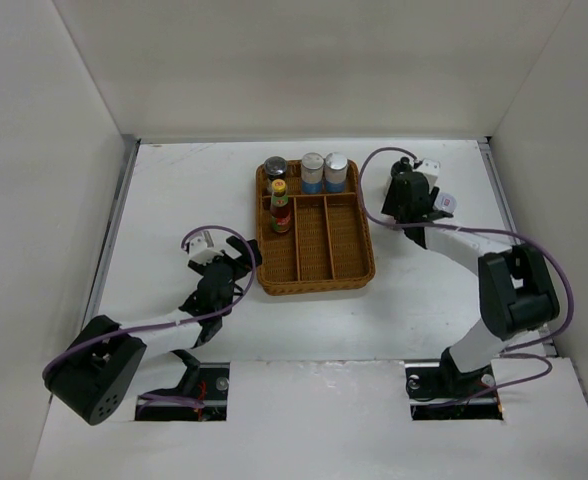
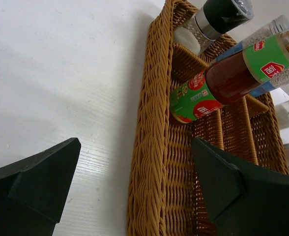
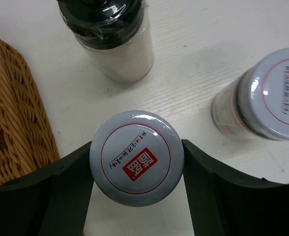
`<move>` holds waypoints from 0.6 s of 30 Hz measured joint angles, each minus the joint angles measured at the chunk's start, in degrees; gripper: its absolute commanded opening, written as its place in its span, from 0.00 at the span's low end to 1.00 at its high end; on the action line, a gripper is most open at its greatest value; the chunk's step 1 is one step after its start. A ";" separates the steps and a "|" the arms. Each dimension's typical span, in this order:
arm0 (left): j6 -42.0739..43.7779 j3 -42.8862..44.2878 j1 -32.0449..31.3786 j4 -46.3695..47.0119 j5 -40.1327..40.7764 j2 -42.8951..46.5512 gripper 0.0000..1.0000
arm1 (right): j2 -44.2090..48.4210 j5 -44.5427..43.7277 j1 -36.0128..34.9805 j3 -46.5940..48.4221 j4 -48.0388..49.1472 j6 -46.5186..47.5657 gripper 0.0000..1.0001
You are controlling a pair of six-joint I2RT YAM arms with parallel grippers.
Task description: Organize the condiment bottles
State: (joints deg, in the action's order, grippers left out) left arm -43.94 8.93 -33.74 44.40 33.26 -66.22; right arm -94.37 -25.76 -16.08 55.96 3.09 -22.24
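Note:
The brown wicker tray (image 1: 317, 268) holds a grey-lidded jar (image 1: 275, 167), two silver-lidded shakers (image 1: 312, 172) and a yellow-capped green-labelled sauce bottle (image 1: 280, 206) at its far end. My right gripper (image 3: 136, 162) is to the right of the tray, shut on another silver-lidded shaker (image 3: 136, 156), its fingers pressing both sides of the lid. A black-capped cream bottle (image 3: 112, 37) and one more silver-lidded shaker (image 3: 270, 96) stand on the table close by. My left gripper (image 2: 134, 182) is open and empty, straddling the tray's left rim (image 2: 152, 147).
In the left wrist view the sauce bottle (image 2: 223, 81) and the jar (image 2: 216, 17) rise ahead of the open jaws. The tray's right wall (image 3: 16, 113) is just left of my right gripper. White walls enclose the table on three sides.

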 measured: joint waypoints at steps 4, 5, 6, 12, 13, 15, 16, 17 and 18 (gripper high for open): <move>-0.04 0.31 0.07 0.00 -0.57 -0.44 1.00 | 6.91 -3.28 -4.02 -0.61 -2.03 2.23 0.53; -0.07 0.35 0.09 0.02 -0.61 -0.52 1.00 | 8.66 -3.61 -5.60 -0.48 -1.99 2.58 0.53; -0.07 0.46 0.17 0.04 -0.68 -0.68 1.00 | 10.21 -3.91 -7.61 -0.07 -1.92 2.93 0.54; -0.22 0.55 0.35 0.31 -0.96 -1.03 1.00 | 8.46 -2.60 -19.65 7.23 1.86 3.39 0.55; -0.24 0.55 0.35 0.33 -0.96 -1.03 1.00 | 7.06 -1.92 -21.20 8.33 2.67 3.39 0.55; -0.26 0.55 0.42 0.35 -0.98 -1.03 1.00 | 3.89 -0.59 -23.12 10.43 3.65 3.37 0.56; -0.26 0.55 0.46 0.35 -0.98 -1.03 1.00 | 1.95 0.26 -23.69 11.61 3.93 3.23 0.56; -0.26 0.55 0.46 0.35 -0.98 -1.03 1.00 | 0.22 0.92 -24.02 12.61 4.04 3.17 0.56; -0.28 0.55 0.46 0.37 -0.98 -1.03 1.00 | -1.73 1.49 -24.15 13.64 4.00 3.06 0.56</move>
State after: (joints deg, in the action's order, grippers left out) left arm -44.23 9.47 -33.28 44.77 32.27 -67.24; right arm -96.09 -24.27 -40.23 69.60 7.09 -19.18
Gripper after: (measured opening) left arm 0.997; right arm 0.718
